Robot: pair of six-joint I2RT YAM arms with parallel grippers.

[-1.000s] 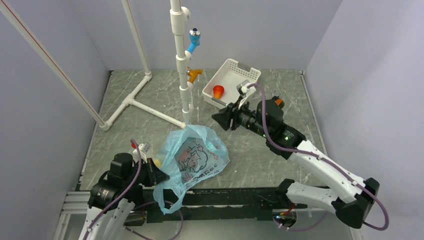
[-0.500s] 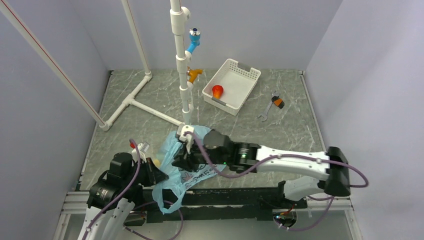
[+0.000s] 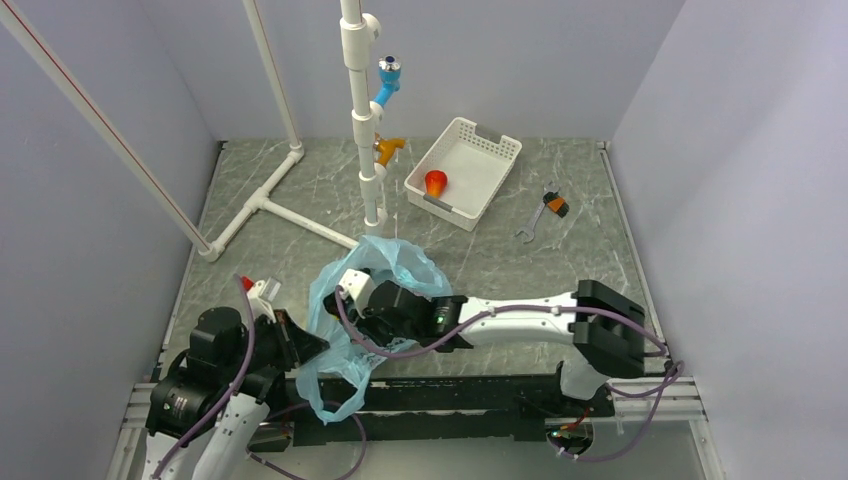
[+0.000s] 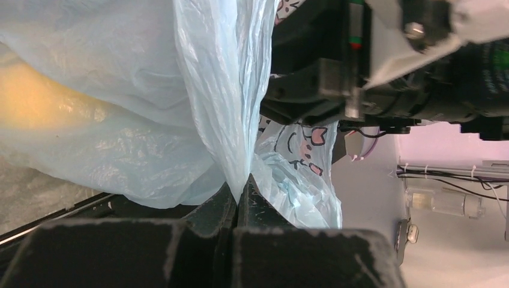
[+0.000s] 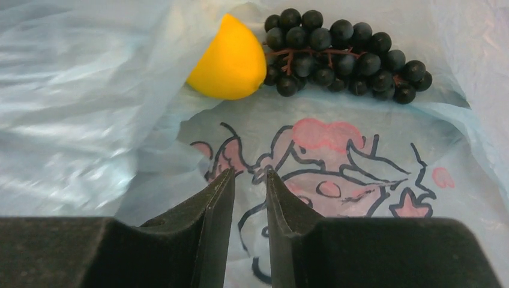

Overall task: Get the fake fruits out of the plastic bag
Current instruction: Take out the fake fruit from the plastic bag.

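Pinching the plastic bag (image 3: 405,268), left end effector (image 4: 238,189); right end effector (image 5: 250,177) narrowly parted before grapes (image 5: 345,51).

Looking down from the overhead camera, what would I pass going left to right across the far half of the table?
white pipe frame → white basket → orange-handled wrench
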